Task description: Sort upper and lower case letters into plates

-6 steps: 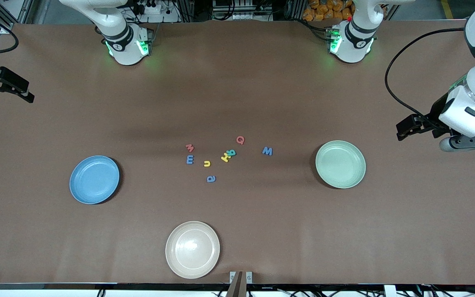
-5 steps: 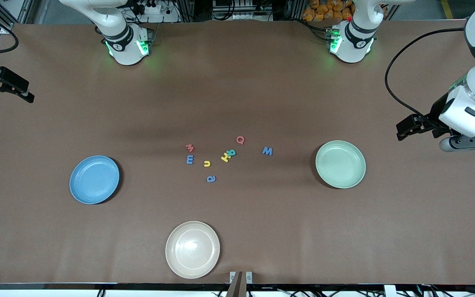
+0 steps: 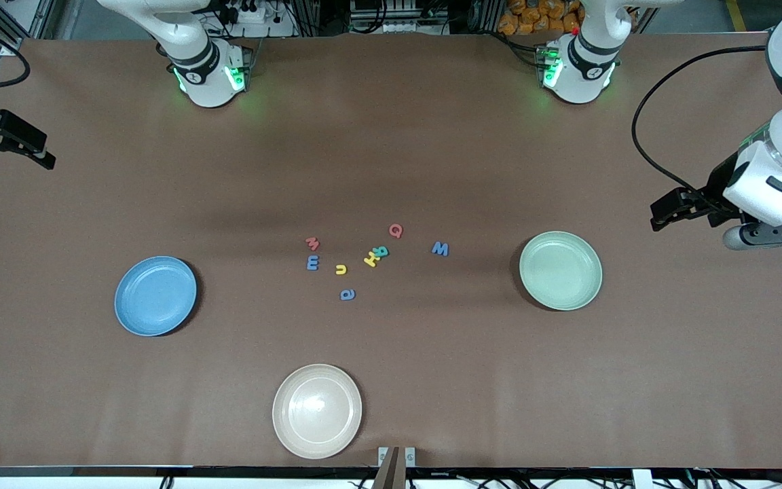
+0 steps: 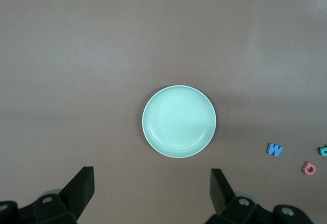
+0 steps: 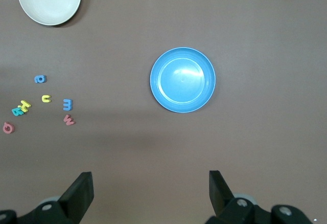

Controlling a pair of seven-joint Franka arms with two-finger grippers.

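Eight little letters (image 3: 364, 258) lie unsorted between the blue plate (image 3: 155, 295) and green plate (image 3: 561, 270) (both empty), so the left gripper (image 4: 152, 196) or right gripper (image 5: 151, 193), both waiting high at the bench's ends with fingers spread wide, must next reach down for one.

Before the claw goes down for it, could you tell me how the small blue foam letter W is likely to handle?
The small blue foam letter W lies flat on the brown table, so little edge shows for a pinch; it may slide when nudged. It looks tiny beside the pale mint green round plate, so probably very light. Being foam, it likely squashes.
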